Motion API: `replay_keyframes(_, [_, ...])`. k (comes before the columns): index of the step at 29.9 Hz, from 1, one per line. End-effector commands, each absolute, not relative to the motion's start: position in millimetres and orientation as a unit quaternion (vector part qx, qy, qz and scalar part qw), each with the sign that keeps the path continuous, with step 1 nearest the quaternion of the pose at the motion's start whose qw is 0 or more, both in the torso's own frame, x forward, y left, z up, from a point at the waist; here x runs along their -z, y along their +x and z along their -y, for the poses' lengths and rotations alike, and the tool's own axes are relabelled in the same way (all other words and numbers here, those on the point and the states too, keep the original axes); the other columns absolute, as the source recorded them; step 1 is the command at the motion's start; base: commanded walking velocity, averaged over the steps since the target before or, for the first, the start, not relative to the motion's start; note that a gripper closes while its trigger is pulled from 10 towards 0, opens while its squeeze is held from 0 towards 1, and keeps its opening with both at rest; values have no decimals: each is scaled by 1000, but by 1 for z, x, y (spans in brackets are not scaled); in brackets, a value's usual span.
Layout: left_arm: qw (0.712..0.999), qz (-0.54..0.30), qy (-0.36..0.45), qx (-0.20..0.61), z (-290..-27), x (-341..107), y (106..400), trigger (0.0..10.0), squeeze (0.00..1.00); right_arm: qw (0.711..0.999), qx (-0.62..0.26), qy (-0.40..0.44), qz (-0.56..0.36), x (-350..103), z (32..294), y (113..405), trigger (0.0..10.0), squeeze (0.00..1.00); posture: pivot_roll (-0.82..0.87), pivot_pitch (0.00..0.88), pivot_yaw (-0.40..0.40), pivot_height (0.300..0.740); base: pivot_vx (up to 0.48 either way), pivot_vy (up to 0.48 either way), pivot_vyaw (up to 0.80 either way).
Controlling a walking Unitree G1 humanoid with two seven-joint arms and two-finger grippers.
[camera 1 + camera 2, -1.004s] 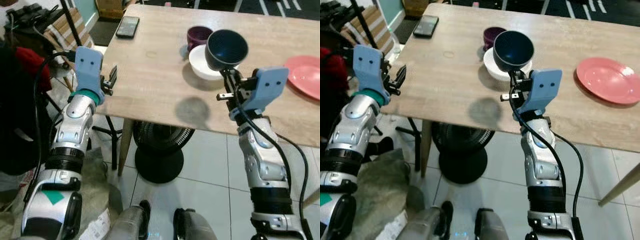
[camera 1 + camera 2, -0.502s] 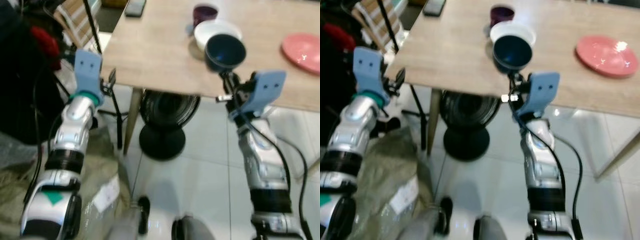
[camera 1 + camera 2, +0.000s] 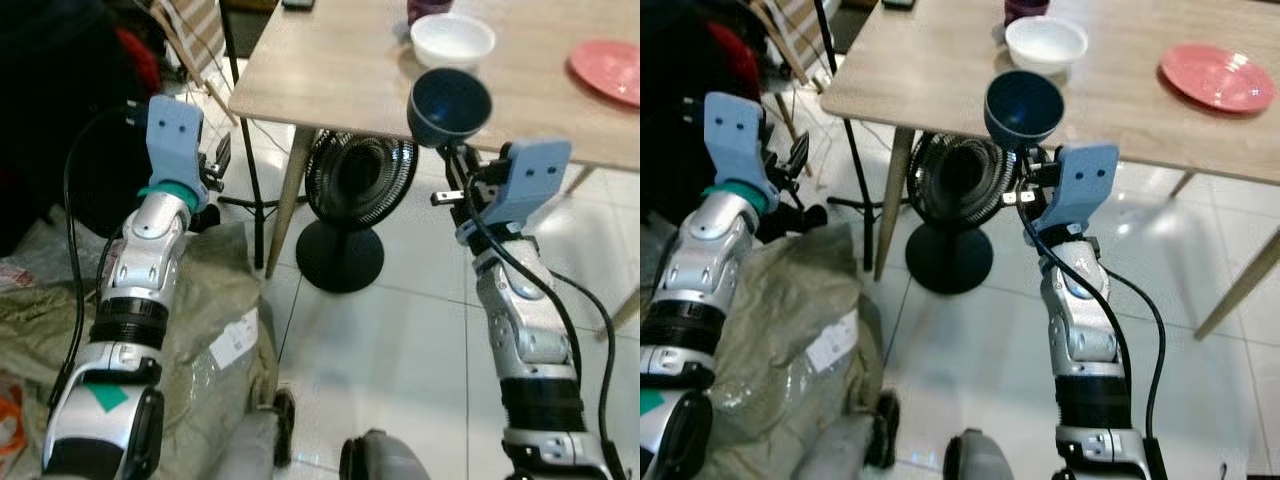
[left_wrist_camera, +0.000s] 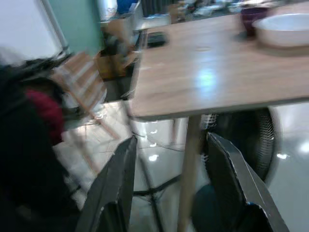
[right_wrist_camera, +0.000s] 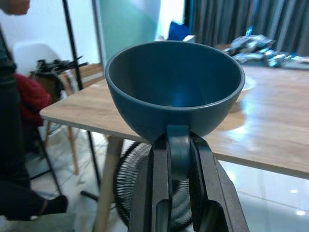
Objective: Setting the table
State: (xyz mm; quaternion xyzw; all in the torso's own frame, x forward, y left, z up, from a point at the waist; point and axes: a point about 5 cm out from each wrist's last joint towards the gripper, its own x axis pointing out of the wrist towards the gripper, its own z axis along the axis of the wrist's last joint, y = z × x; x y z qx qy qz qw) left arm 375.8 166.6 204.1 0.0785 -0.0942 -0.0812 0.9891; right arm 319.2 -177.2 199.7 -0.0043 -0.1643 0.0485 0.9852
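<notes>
The right gripper (image 5: 179, 159) is clenched on the handle of a dark blue cup (image 3: 1024, 106), which it holds upright in the air, mouth up, directly above its fingers. In the head views the cup hangs in front of the near edge of the worktop (image 3: 930, 70), not touching it, with the floor fan (image 3: 958, 190) standing under the worktop behind it.

On the worktop, well beyond the cup, a white bowl (image 3: 1045, 43) sits with a purple mug (image 3: 1022, 8) just behind it. A pink plate (image 3: 1217, 77) lies further to the robot's right, apart from both. A phone (image 4: 156, 38) lies near the worktop's far left corner.

The left gripper (image 4: 171, 179) is released, its two fingers (image 4: 231, 174) spread wide with nothing between them. It is held up off the worktop's left end, over the tiled floor (image 3: 400, 330) and a crumpled sack (image 3: 200, 320) beside the robot's legs.
</notes>
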Motion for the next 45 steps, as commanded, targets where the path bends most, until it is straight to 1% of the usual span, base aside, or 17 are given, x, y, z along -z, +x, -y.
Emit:
replay_keyframes(1, [990,83,82,78,-170,-198,375,10000,0,985,-48,1,166,-199,177,318,10000,0,24,72,55,740,-307,0,0])
replay_keyframes(45, [989,86,79,88,-164,-199,376,10000,0,985,-49,-4,166,-199,178,318,10000,0,18,60,56,740,-303,0,0])
